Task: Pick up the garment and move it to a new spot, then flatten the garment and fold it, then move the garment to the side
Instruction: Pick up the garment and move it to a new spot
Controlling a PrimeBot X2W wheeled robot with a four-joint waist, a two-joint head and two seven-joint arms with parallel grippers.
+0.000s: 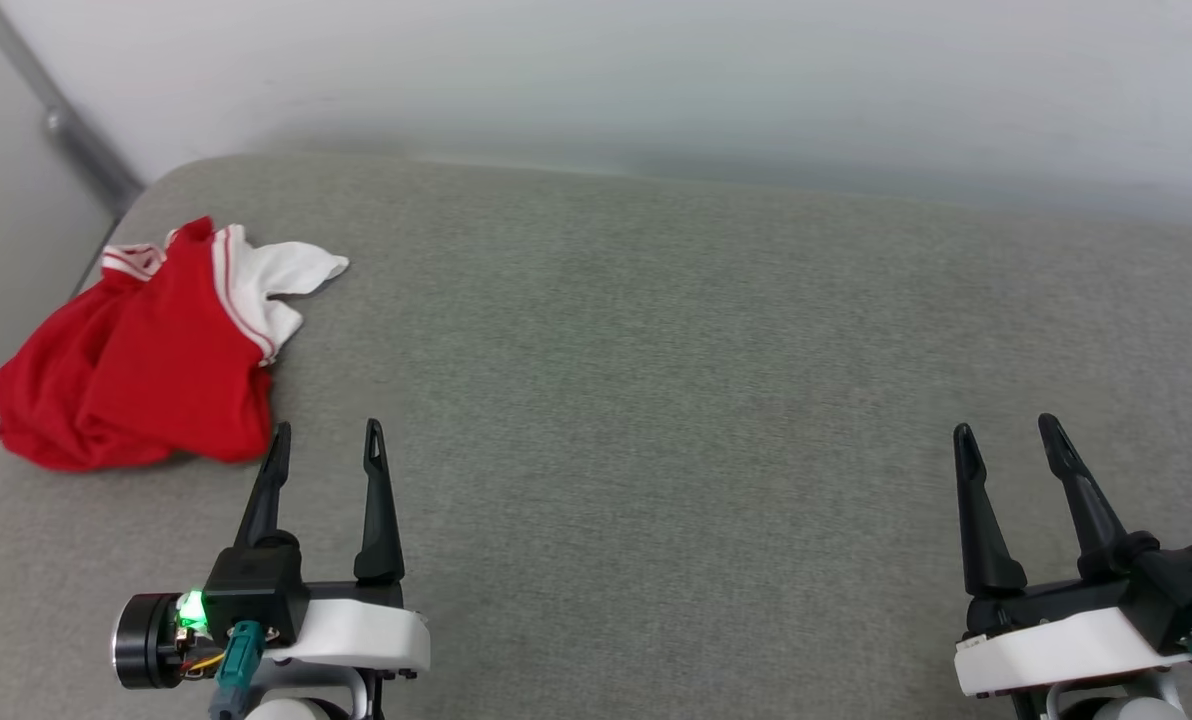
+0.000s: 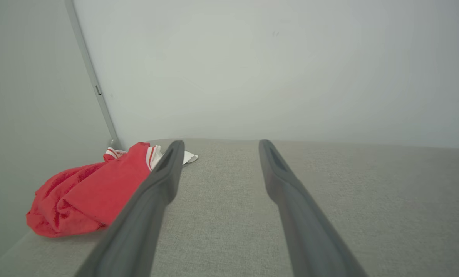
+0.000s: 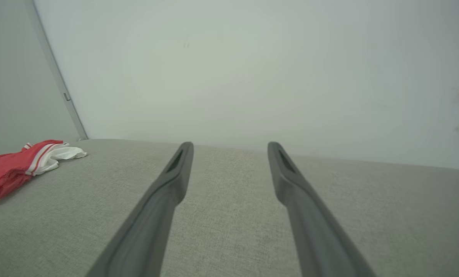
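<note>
Garment (image 1: 146, 360) lies crumpled in a heap at the far left of the grey cushion (image 1: 656, 400), close to its left edge and near the rear corner where a grey strip (image 1: 66, 130) runs up the wall (image 1: 656, 80). It is mostly red; one white sleeve (image 1: 291, 275) with red-and-white striped trim sticks out toward the cushion's middle, and a second striped edge shows at the heap's back. No print or number is visible on the folds that face up. Left gripper (image 1: 326, 440) sits low at the lower left, fingers spread and holding nothing, pointing toward the wall. In the head view its outer fingertip is just beside the near right corner of the heap; contact cannot be told. In the left wrist view that finger overlaps the garment (image 2: 91, 192), which lies left of the gap between the fingers. A green light (image 1: 191, 608) glows on the left wrist. Right gripper (image 1: 1006, 427) sits at the lower right, well apart from the garment, fingers likewise spread and empty above bare cushion. In the right wrist view the garment (image 3: 10, 169) appears at the far left edge.
</note>
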